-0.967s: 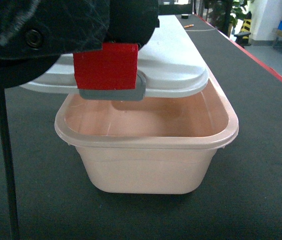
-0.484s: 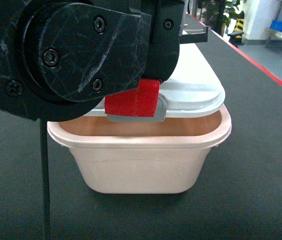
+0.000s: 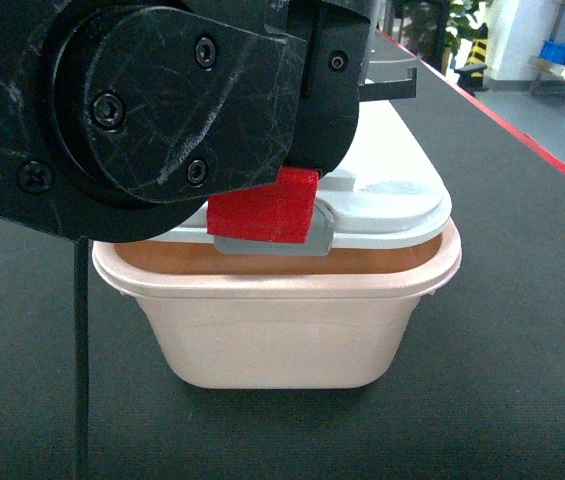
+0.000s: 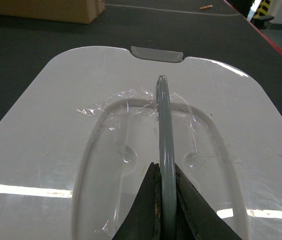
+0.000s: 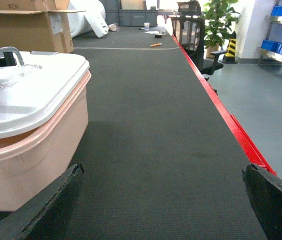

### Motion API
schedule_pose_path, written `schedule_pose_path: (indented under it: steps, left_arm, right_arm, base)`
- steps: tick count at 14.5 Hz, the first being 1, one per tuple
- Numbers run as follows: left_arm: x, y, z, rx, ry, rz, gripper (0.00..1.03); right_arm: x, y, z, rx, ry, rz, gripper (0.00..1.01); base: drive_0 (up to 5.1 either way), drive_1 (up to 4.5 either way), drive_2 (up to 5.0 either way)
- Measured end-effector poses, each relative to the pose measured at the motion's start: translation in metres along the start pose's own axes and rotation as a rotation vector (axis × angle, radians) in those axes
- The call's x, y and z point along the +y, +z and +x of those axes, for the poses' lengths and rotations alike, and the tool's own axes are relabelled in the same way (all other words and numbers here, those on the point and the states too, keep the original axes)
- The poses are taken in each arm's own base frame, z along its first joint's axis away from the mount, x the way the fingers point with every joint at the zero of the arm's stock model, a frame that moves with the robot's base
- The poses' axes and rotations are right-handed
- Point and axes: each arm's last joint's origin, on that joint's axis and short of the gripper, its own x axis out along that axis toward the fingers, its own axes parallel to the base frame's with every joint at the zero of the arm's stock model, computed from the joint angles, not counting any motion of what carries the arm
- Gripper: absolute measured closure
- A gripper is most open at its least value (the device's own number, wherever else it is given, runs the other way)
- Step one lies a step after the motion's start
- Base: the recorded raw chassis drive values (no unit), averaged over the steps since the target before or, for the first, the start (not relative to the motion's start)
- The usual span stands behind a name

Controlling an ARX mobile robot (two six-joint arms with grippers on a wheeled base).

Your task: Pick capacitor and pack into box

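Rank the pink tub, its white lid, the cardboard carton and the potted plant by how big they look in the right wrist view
1. The lid and the pink tub look about alike, both cut off by the frame, so I won't rank them.
2. The cardboard carton.
3. The potted plant, smallest, though it stands farthest away.

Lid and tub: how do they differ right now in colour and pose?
Colour: the lid is pale grey-white, the tub pale pink.
Pose: the tub sits flat on the dark table; the lid is tilted, near edge raised off the rim, with the left gripper clamped on its handle.
Both share a rounded-rectangular outline.
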Motion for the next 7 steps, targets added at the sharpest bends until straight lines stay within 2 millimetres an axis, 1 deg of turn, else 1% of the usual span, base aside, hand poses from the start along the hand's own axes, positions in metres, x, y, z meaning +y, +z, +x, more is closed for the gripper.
schedule_pose_path:
  steps: [1,4,7]
  left_arm:
    - [0.0,-0.001,0.0,0.004,-0.005,0.001,1.01]
    - [0.004,-0.012,-0.005,0.025,0.015,-0.012,1.01]
    - [0.004,-0.012,-0.006,0.026,0.007,-0.02,1.01]
  right_arm:
    - [0.0,0.0,0.0,0.0,0.0,0.0,0.03]
    - [0.0,0.0,0.0,0.0,0.0,0.0,0.03]
    - [0.0,0.0,0.0,0.0,0.0,0.0,0.03]
  base:
    - [0.0,0.0,0.0]
    - [0.0,0.0,0.0]
    - [0.0,0.0,0.0]
